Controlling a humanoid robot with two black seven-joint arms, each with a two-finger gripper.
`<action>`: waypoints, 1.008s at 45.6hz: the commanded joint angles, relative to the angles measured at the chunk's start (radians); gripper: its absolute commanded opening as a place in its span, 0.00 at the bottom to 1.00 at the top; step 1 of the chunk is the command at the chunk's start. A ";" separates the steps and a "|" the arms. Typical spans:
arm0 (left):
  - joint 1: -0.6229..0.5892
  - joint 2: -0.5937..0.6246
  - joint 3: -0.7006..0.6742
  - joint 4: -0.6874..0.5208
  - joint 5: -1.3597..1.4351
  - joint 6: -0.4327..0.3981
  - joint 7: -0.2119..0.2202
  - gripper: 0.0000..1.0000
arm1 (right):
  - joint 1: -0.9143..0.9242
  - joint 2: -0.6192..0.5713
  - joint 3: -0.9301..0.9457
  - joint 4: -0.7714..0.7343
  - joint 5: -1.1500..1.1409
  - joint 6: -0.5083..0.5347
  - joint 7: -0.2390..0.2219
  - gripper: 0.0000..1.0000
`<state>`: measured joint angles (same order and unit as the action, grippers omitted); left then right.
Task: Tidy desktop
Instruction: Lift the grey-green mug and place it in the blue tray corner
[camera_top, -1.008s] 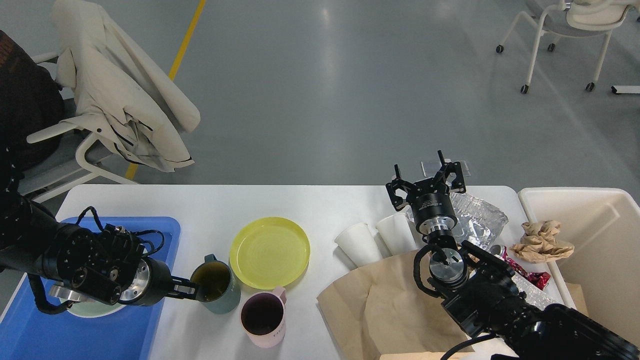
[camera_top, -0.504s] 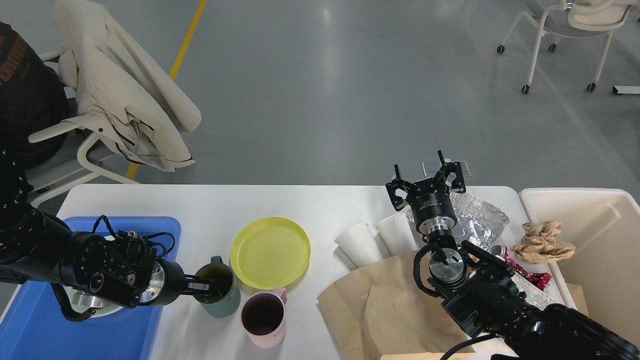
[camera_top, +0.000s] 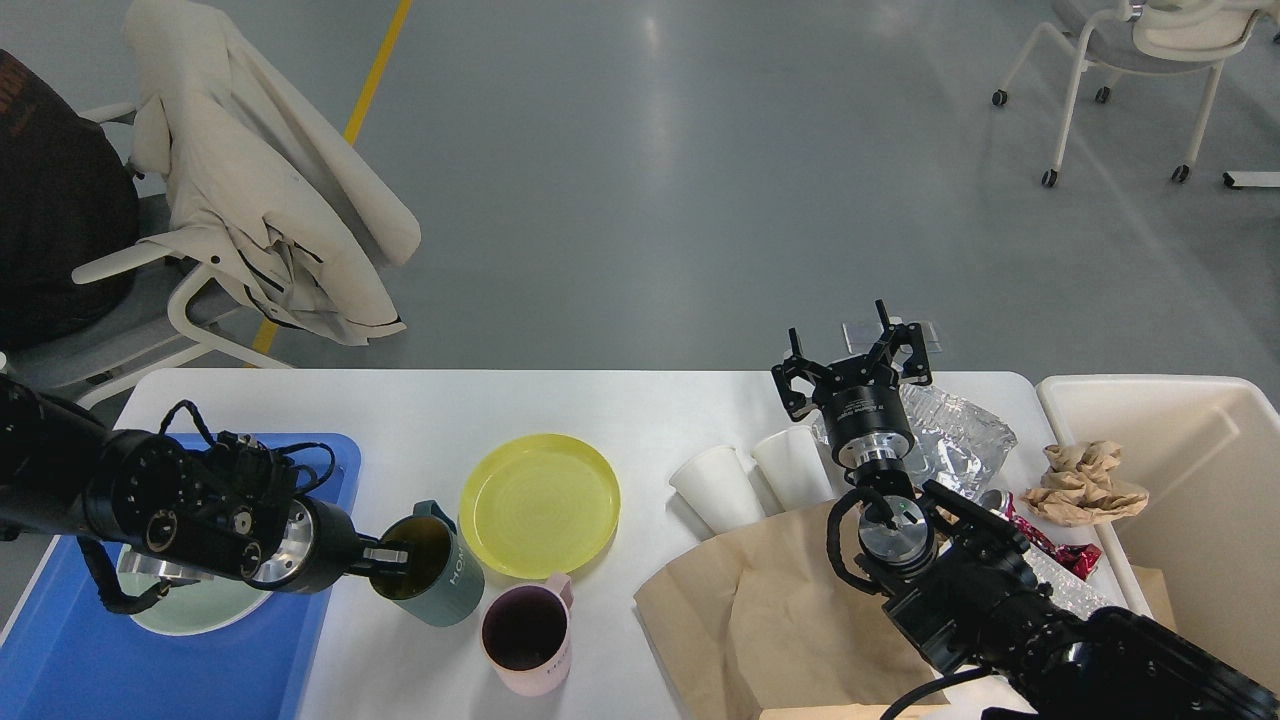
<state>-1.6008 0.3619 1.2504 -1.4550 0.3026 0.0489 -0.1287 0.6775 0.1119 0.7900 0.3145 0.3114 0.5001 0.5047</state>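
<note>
Desktop: large white rectangular tabletop, smooth matte surface, rounded far corners. It lies flat, spanning most of the view's width, far edge against grey floor. Surface is cluttered; bare areas remain along the far edge

The bench lies bare along its far edge, left of the paper cups. Nearer, a yellow plate, green mug and pink mug crowd together; brown paper covers the right.
</note>
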 joint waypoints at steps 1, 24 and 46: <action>-0.132 0.063 0.009 -0.070 0.009 -0.098 -0.009 0.00 | -0.001 0.000 0.000 0.000 0.000 0.000 0.000 1.00; -0.694 0.799 0.021 -0.113 0.669 -0.856 -0.003 0.00 | -0.001 0.000 0.000 0.000 0.000 0.000 0.000 1.00; -0.219 1.019 0.004 0.076 0.974 -0.448 -0.052 0.00 | -0.001 0.000 0.000 0.000 0.000 0.000 0.000 1.00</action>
<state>-1.9719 1.4507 1.2613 -1.3957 1.3136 -0.5557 -0.1801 0.6764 0.1119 0.7900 0.3144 0.3114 0.5001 0.5047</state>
